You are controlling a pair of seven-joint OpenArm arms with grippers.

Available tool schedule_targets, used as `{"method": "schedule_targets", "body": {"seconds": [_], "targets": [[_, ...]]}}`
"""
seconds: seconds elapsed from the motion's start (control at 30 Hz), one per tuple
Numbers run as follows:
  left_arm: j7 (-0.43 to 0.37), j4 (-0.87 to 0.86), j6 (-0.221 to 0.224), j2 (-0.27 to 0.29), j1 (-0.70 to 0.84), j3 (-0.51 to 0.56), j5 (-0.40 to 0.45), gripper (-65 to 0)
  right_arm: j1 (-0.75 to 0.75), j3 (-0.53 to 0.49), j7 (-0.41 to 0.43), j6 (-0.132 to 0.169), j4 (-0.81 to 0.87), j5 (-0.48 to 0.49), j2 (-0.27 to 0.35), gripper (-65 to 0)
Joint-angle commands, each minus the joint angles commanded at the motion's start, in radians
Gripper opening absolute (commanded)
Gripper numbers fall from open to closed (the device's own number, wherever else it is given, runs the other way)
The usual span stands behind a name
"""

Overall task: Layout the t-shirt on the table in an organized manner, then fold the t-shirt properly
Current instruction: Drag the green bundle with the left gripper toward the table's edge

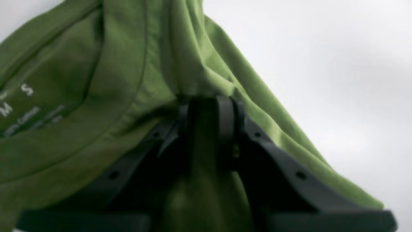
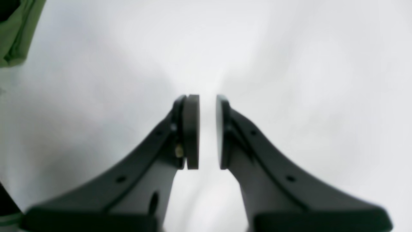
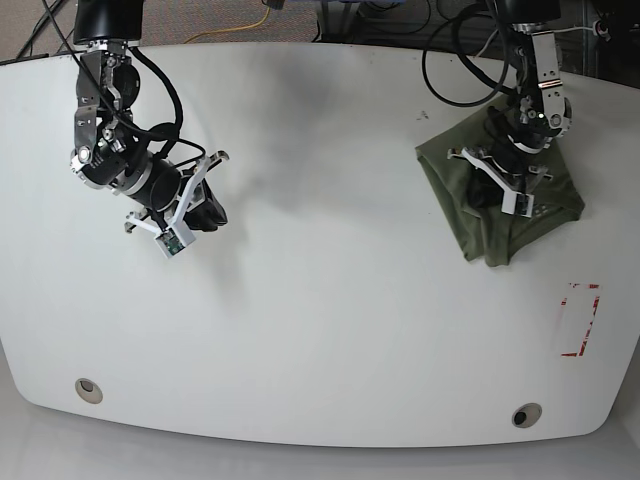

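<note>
Olive-green cotton, the t-shirt (image 3: pixel 547 222) lies bunched at the right of the white table (image 3: pixel 330 330) — near the far edge, in an uneven heap with its printed collar showing. The left gripper (image 1: pixel 204 100) is right down at the cloth, its fingers set close together, but I cannot tell whether fabric is pinched between them. The right gripper (image 2: pixel 207 100) hangs at the left, well apart from the shirt, with a narrow gap and nothing in it. Laying out looks like the step in hand — the next move calls for a sure hold on one layer, then spreading the shirt toward the middle
</note>
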Motion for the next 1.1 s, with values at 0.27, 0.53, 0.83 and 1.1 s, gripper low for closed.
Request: {"method": "schedule_targets", "body": {"seconds": [0.27,0.53,0.83,1.1], "targets": [[0.144,0.094,0.000,0.034,-0.002,0.023,-0.115,-55.0,0.003,-0.002,0.000,0.000,0.000,0.000,-0.002,-56.4],[0.163,0.087,0.000,0.037,0.044,0.057,-0.163,-55.1,0.000,0.003,0.000,0.000,0.000,0.000,0.000,-56.4],[0.163,0.020,0.000,-0.020,0.129,-0.057,-0.164,-55.3,-0.015,0.005,0.000,0.000,0.014,0.000,0.000,-56.6],[0.163,-0.028,-0.003,-0.104,0.196,-0.221,-0.166,-55.3,-0.020,0.005,0.000,0.002,0.020,0.000,-0.002,-56.4]]}}
